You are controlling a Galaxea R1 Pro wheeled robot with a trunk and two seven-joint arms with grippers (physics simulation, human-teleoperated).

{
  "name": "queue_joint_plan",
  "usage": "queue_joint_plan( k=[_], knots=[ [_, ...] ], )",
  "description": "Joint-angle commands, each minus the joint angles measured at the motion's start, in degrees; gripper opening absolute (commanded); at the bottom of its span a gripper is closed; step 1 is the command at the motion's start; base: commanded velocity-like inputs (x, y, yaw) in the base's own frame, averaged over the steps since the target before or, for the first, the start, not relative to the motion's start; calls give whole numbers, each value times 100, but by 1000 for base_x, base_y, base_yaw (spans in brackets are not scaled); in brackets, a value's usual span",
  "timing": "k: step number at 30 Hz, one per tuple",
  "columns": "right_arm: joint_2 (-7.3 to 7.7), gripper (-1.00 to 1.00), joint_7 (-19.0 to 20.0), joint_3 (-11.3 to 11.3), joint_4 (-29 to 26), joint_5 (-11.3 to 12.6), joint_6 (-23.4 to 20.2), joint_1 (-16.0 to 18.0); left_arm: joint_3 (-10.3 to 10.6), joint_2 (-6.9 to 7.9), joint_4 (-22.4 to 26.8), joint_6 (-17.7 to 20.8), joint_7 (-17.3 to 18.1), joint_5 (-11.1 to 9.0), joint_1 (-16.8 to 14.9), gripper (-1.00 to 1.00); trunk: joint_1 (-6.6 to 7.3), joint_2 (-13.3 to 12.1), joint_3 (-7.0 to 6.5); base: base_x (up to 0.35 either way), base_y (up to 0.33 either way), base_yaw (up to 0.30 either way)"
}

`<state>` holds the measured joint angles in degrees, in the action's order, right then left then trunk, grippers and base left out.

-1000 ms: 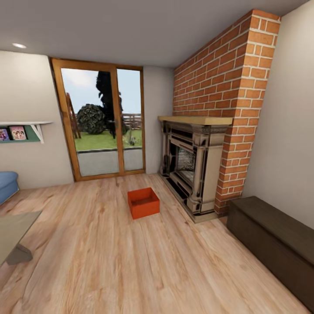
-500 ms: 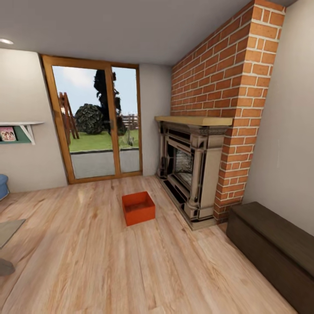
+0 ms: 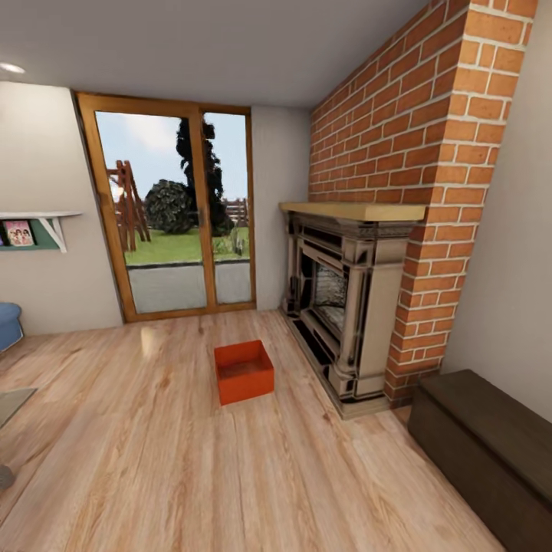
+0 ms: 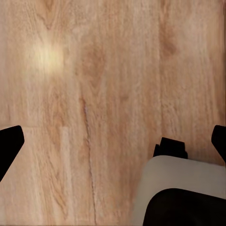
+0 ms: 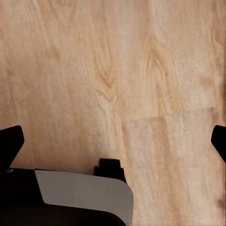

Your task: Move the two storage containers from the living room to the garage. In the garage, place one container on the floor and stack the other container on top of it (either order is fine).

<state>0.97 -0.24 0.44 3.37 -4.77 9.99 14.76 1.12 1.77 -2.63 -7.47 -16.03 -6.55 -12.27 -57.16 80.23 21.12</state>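
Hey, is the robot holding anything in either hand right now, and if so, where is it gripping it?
Nothing is held. Both wrist views show the fingertips spread wide over bare wood floor, and the storage container sits untouched on the floor ahead.

fireplace (image 3: 341,307), wall shelf (image 3: 34,230), blue seat (image 3: 9,323)

Light wood-plank flooring (image 5: 122,70) below the right tool (image 5: 113,141) — fingertips (image 5: 10,141) wide apart, nothing between.

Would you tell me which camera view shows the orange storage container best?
The head view: the storage container sits whole on the wood-plank floor before the fireplace. Both wrist views show floorboards and wide-apart fingertips instead.
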Motion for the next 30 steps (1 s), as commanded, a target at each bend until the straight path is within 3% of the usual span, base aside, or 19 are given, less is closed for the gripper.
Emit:
queue_joint_plan(
  k=[1,12,30],
  knots=[
    [4,100,-3,0,23,-48,38,9,16,-1,-27,-53,3,-58,-12,100,-3,4,13,281,-223,195],
    [11,100,-3,0,23,-44,38,9,18,-1,-27,-53,3,-57,-12,100,-3,4,81,276,-229,189],
    [18,100,-3,0,23,-42,31,9,19,-1,-27,-53,1,-58,-12,100,-3,4,191,274,-232,72]
  ],
)
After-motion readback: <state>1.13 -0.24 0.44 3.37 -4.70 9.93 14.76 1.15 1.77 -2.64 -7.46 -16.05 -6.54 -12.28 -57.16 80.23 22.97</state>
